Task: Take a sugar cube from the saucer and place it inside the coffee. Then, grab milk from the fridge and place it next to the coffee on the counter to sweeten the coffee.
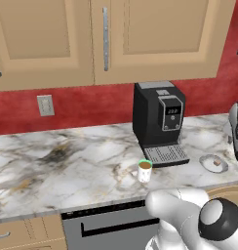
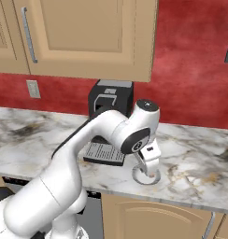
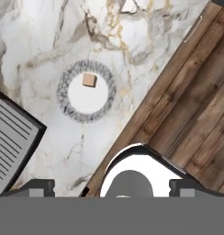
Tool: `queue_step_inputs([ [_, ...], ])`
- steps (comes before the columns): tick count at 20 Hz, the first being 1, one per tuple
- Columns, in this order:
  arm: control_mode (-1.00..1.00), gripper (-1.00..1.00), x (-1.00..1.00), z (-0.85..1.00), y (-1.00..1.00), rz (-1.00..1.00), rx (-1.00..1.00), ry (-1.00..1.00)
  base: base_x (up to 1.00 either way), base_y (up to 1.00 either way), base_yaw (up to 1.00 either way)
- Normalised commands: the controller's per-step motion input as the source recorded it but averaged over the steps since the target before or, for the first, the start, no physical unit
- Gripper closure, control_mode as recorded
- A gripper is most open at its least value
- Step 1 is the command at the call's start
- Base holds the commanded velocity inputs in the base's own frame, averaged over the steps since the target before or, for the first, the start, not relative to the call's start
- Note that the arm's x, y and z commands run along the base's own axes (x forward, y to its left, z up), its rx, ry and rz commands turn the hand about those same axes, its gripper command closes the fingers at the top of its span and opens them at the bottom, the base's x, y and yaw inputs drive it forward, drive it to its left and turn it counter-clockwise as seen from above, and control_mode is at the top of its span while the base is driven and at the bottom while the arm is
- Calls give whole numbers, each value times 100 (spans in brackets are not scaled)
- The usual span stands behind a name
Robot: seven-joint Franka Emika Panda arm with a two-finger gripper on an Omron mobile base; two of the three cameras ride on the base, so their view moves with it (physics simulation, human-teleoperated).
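Gripper (image 3: pixel 112 188) hangs wide open, empty, above the saucer (image 3: pixel 68 103); sugar cube (image 3: pixel 89 80) untaken; every step remains.

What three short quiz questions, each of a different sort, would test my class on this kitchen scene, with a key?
1. True or false: the sugar cube lies on the saucer.
2. The coffee stands: A) on the machine's drip tray; B) on the counter in front of the coffee machine; C) on the saucer.
3. Fill in: the pincer hangs above the saucer with its jaws ____.

Key: 1 true; 2 B; 3 open.
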Motion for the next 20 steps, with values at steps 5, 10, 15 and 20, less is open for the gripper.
queue_step_inputs([
  [5,-100,-100,17,-55,-25,0,3,0,0,0,0],
  [10,-100,-100,23,-38,-25,0,5,0,0,0,0],
  [15,-100,-100,26,-42,-3,2,0,0,0,0,0],
  [20,-100,-100,33,-29,0,0,0,2,0,0,0],
])
